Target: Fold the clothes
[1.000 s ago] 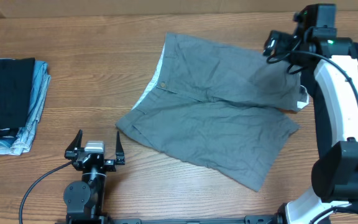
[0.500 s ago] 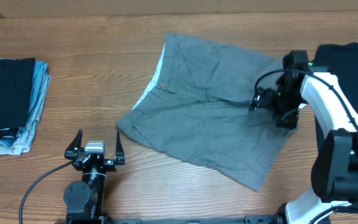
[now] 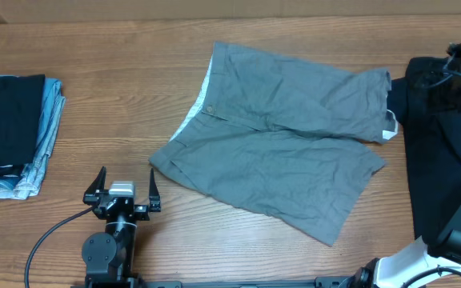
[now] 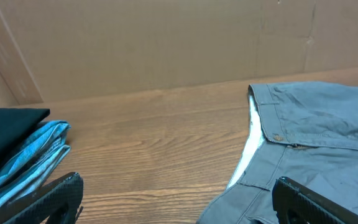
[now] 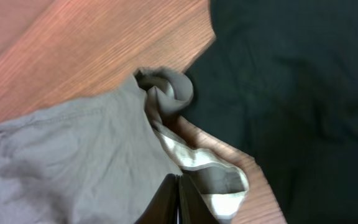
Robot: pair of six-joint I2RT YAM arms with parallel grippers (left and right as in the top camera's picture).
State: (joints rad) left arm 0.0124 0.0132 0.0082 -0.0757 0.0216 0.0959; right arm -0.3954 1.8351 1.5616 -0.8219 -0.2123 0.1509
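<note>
Nearest, the left gripper [image 3: 126, 174] sits with its fingers spread wide and nothing between them. Mid-table [image 3: 118, 96], the grey shorts [image 3: 286, 152] lie flat and wrinkled, with white lining showing at the waistband and right hem. The right gripper [image 5: 174, 196], fingers pressed together, is over the black garment [image 3: 434, 144], beside that hem.

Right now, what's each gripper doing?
Left gripper: open, holding nothing.
Right gripper: shut, apparently holding nothing.

Overhead straight down; wrist views close (all share shorts [image 3: 278, 160])
</note>
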